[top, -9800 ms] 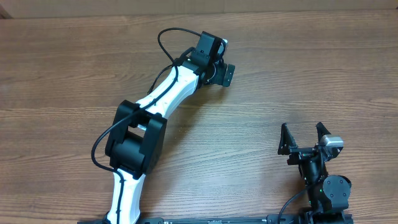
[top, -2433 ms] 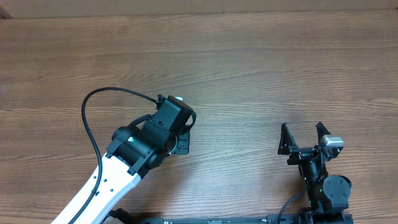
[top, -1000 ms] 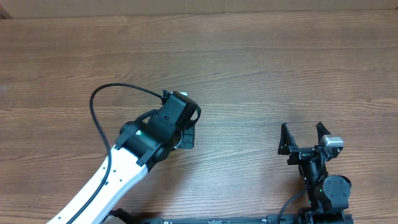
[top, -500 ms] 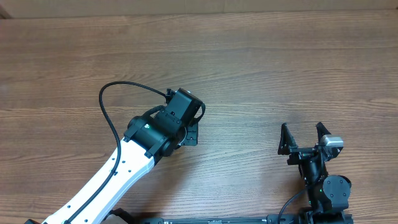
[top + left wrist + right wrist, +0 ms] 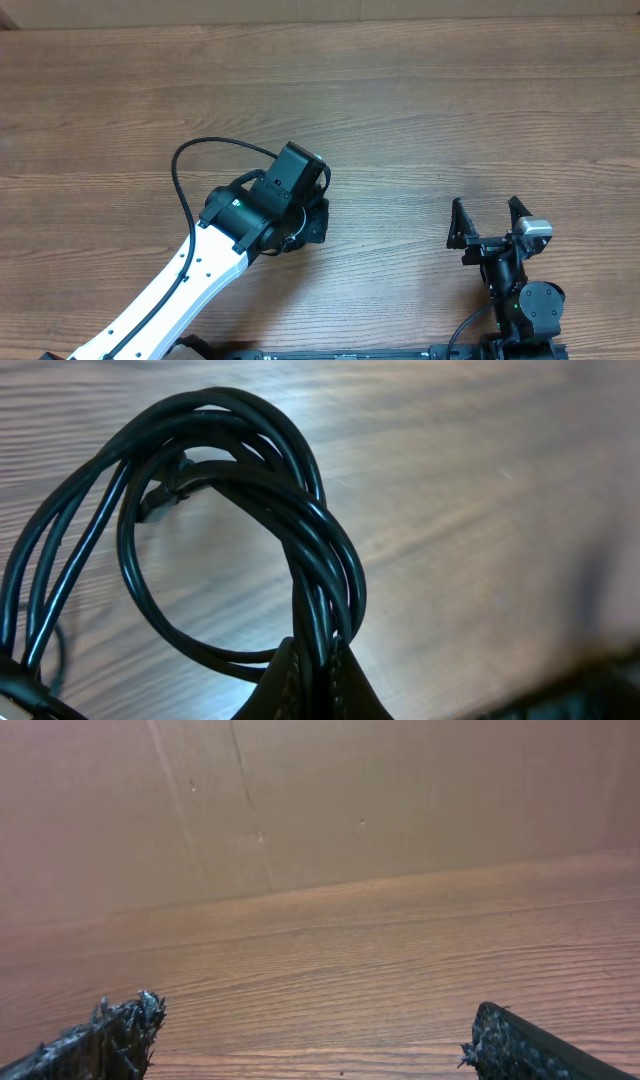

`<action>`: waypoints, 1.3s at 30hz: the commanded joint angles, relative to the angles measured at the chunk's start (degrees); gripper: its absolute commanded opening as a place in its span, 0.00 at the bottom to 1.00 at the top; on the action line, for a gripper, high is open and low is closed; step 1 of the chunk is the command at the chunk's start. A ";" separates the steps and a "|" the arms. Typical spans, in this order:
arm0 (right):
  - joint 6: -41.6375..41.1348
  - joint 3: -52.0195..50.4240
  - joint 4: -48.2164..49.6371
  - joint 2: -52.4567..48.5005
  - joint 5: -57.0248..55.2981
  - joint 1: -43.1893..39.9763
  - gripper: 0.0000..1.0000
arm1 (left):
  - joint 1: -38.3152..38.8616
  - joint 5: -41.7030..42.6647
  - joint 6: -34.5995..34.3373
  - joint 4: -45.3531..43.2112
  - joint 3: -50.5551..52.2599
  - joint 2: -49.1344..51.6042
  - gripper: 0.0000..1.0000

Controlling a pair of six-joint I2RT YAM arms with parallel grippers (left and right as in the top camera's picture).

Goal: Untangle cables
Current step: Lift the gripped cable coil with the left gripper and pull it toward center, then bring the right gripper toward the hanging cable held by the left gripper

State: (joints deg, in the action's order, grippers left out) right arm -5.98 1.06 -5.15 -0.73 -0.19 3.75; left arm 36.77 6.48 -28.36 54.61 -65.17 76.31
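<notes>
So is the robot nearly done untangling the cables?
Not nearly. Done: the left tool has shut on the cables, so the grab looks finished. In hand: that one bundle, pinched between its fingers. Left: nearly everything. The cords are wound round each other in one coil, none is pulled free, and the right tool sits open and empty on its own side.

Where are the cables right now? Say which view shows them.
In the left wrist view, the cables form a black coil pinched at bottom centre by the left gripper, over the wooden table; overhead, that gripper sits left of centre.
</notes>
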 commanded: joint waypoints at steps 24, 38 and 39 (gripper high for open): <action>-2.69 -0.61 0.85 0.57 3.93 -0.28 1.00 | -15.47 40.70 27.19 10.25 0.13 0.02 0.04; -13.51 12.20 -11.67 0.13 25.79 -0.31 1.00 | -19.56 52.74 30.01 9.84 0.13 0.02 0.04; -13.18 14.40 -13.94 -0.46 25.75 -0.31 1.00 | -19.56 52.70 30.16 9.75 0.13 0.02 0.04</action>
State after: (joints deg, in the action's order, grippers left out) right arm -18.26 7.51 -15.86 -0.84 23.46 3.75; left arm 17.56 53.17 -1.34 64.71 -65.17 76.31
